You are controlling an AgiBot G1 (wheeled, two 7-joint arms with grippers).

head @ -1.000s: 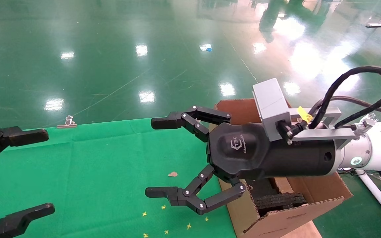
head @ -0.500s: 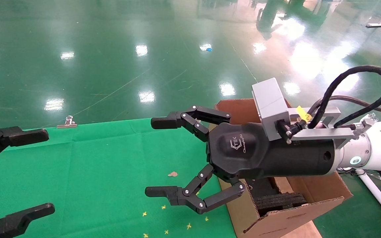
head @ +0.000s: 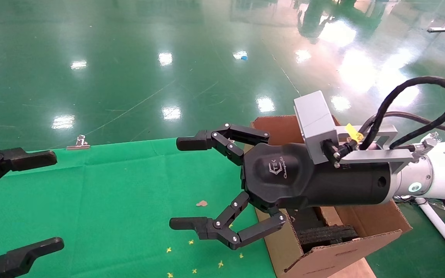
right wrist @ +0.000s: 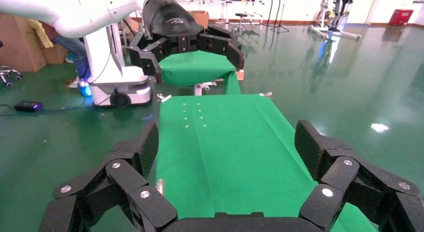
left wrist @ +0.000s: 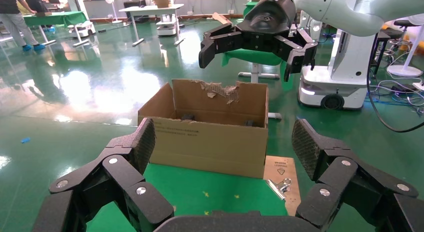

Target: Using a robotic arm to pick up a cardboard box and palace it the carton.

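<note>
Right end effector: the black jointed-finger end effector on the white tubular arm hung spread wide and empty, over the green cloth-covered counter beside the large brown corrugated carton.
Left end effector: the bare black one was parked at the counter's left edge, spread and empty.
Small cardboard box: not visible in any view; its place could not be told.
Progress: judging by the empty fingers, either the pick was not yet begun or the placing was already done.

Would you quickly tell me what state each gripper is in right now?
Left gripper: open, holding nothing, above the green cloth.
Right gripper: open, holding nothing, beside the carton.
</note>
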